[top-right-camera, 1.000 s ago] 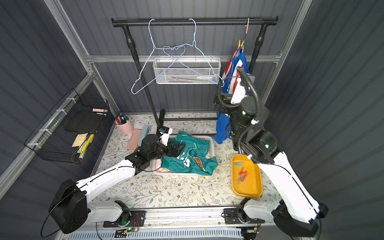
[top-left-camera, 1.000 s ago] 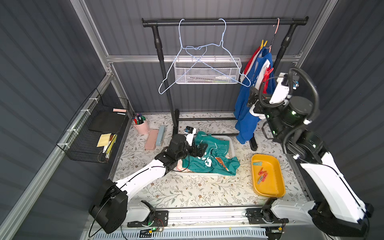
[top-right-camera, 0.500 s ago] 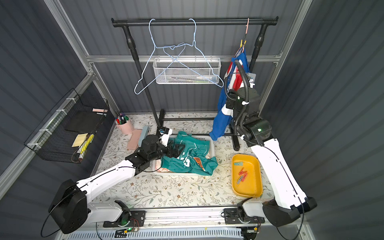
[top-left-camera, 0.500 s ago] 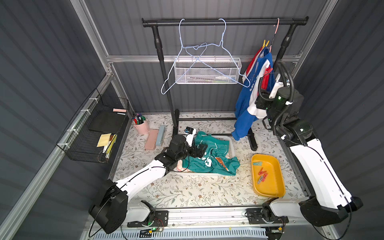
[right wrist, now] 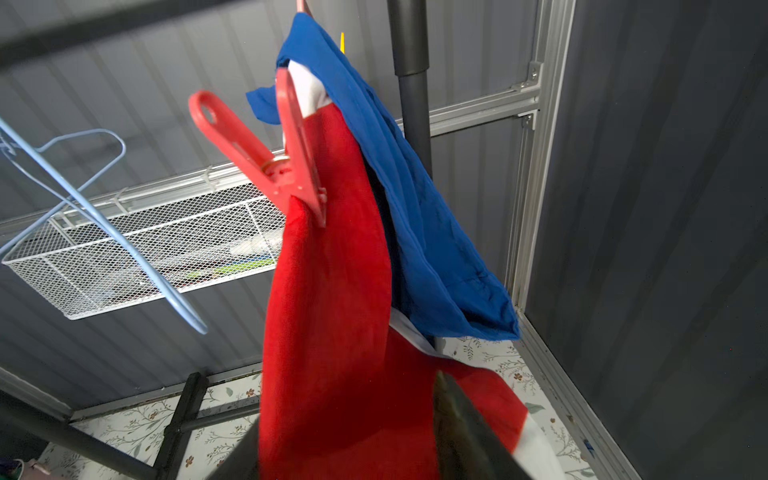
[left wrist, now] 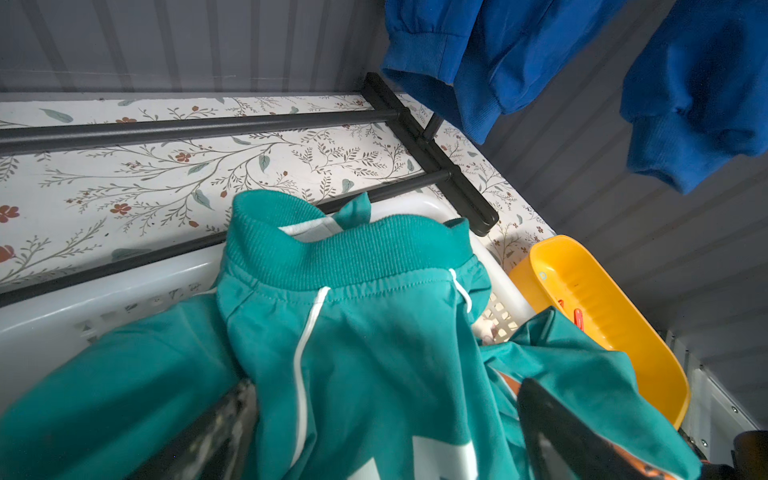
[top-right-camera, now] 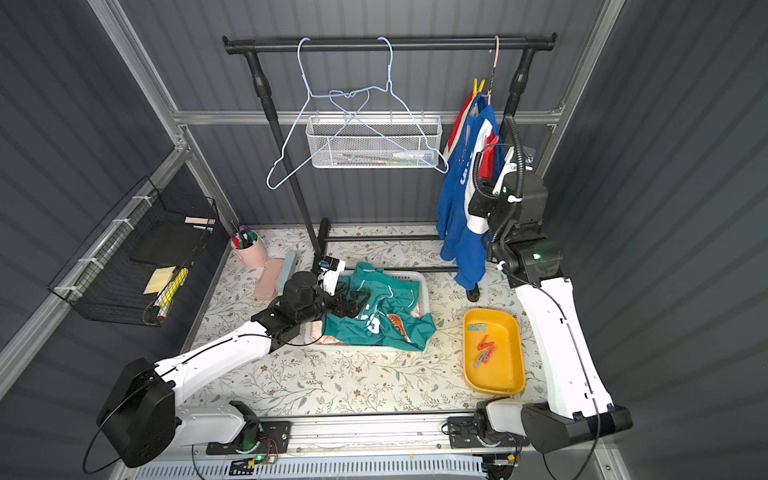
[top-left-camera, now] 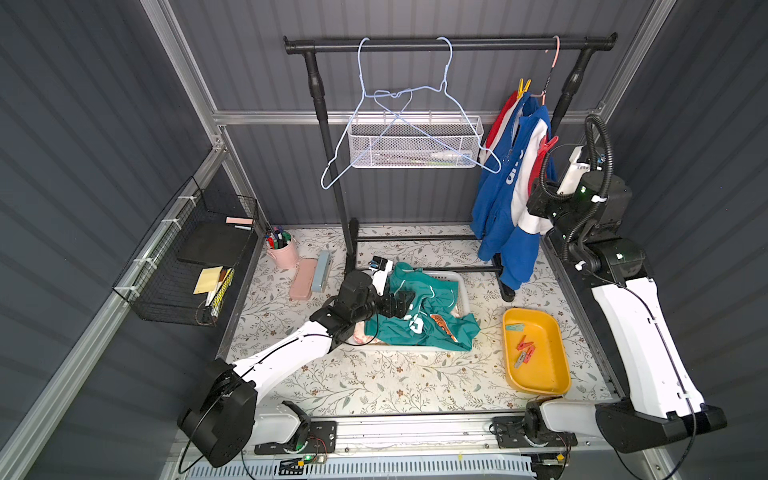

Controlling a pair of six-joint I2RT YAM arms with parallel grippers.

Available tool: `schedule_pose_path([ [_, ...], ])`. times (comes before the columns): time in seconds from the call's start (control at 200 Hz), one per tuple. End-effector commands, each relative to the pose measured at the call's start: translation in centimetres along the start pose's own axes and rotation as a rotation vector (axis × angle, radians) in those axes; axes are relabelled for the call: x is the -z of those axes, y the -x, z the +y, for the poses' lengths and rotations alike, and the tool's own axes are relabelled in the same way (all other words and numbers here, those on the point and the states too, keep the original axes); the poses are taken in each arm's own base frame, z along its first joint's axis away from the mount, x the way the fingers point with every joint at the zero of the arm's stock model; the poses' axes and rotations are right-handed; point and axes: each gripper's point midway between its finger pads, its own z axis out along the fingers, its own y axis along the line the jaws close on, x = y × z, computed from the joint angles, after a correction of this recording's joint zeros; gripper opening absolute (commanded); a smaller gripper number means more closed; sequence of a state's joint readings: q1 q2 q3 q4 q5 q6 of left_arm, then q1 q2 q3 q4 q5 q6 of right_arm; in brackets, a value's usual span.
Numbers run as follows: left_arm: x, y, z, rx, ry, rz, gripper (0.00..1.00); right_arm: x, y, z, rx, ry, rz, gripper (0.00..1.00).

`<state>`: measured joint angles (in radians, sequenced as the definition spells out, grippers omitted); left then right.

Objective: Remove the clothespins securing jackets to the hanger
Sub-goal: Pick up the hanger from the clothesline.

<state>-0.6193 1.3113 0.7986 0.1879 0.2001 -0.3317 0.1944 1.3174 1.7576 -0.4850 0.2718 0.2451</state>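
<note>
A red-white-blue jacket (top-left-camera: 511,187) hangs from a pink hanger (top-left-camera: 555,58) at the right end of the rack. A red clothespin (right wrist: 266,153) grips its red shoulder (top-left-camera: 547,143), and a yellow clothespin (top-left-camera: 522,87) sits higher up. My right gripper (right wrist: 349,415) is just below the red clothespin, its jaws part open around the jacket's red fabric. A teal jacket (top-left-camera: 419,316) lies in the white basket (top-left-camera: 461,286) over a bit of pink cloth. My left gripper (left wrist: 382,390) rests open over the teal jacket (left wrist: 374,332), fingers wide apart.
A yellow tray (top-left-camera: 552,374) at the front right holds red clothespins (top-left-camera: 524,345), a pale teal one and a grey one. Two bare blue wire hangers (top-left-camera: 395,108) hang on the black rack, and a white mesh basket (top-left-camera: 415,145) hangs on the wall rail behind it. A pink cup (top-left-camera: 282,251) stands at the back left.
My right gripper's jaws have narrowed around the jacket's red fabric, and the right arm has shifted beside the jacket, which swung. The left arm has not moved.
</note>
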Motion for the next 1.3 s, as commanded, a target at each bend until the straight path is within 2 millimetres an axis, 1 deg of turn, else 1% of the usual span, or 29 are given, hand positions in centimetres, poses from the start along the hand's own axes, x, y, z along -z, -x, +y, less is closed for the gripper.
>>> schedule_pose_path([
  [0.0,-0.2,-0.1,-0.4,-0.012,-0.027,-0.006,0.99,-0.5,0.4,0.7,-0.015,0.063,-0.006,0.53],
  [0.035,-0.3,-0.1,-0.4,-0.012,-0.026,-0.005,0.99,-0.7,0.3,0.6,-0.015,0.065,-0.002,0.56],
  [0.05,-0.3,-0.1,-0.4,-0.013,-0.027,-0.005,0.99,-0.8,0.8,0.7,-0.02,0.075,-0.022,0.57],
  [0.075,-0.4,-0.2,-0.3,-0.012,-0.027,-0.002,0.99,-1.1,0.8,0.7,-0.025,0.084,-0.019,0.58],
  [0.185,-0.8,-0.3,-0.3,-0.011,-0.031,0.002,0.99,-1.9,0.6,1.2,-0.032,0.12,-0.003,0.58],
  [0.235,-0.9,-0.3,-0.3,-0.011,-0.032,0.003,0.99,-2.1,0.6,1.3,-0.032,0.13,-0.005,0.55],
  [0.415,-0.8,-0.1,-0.5,-0.014,-0.034,0.002,0.99,-2.9,1.0,1.9,-0.029,0.152,0.0,0.41],
  [0.485,-0.7,0.2,-0.5,-0.022,-0.033,-0.001,0.99,-2.9,1.1,2.4,-0.031,0.176,0.0,0.33],
  [0.575,-0.6,0.6,-0.5,-0.029,-0.026,-0.005,0.99,-2.5,1.6,3.0,-0.035,0.213,-0.015,0.17],
  [0.66,-0.7,0.8,-0.5,-0.035,-0.02,-0.004,0.99,-1.9,2.6,3.0,-0.035,0.217,-0.046,0.07],
  [0.745,-0.9,0.9,-0.6,-0.036,-0.023,-0.003,0.99,-1.3,3.8,3.0,-0.027,0.218,-0.086,0.0],
  [0.93,-1.2,1.0,-0.7,-0.031,-0.031,0.002,0.99,-0.1,6.4,3.5,-0.006,0.236,-0.163,0.0],
  [1.055,-1.1,1.1,-0.7,-0.025,-0.033,-0.004,0.99,1.1,8.6,3.3,0.014,0.221,-0.227,0.0],
  [1.116,-1.1,1.1,-0.7,-0.021,-0.033,-0.007,0.99,1.5,9.3,3.2,0.019,0.214,-0.248,0.0],
  [1.291,-1.0,0.7,-0.6,-0.008,-0.033,-0.009,0.99,3.8,11.6,2.8,0.024,0.2,-0.343,0.0],
])
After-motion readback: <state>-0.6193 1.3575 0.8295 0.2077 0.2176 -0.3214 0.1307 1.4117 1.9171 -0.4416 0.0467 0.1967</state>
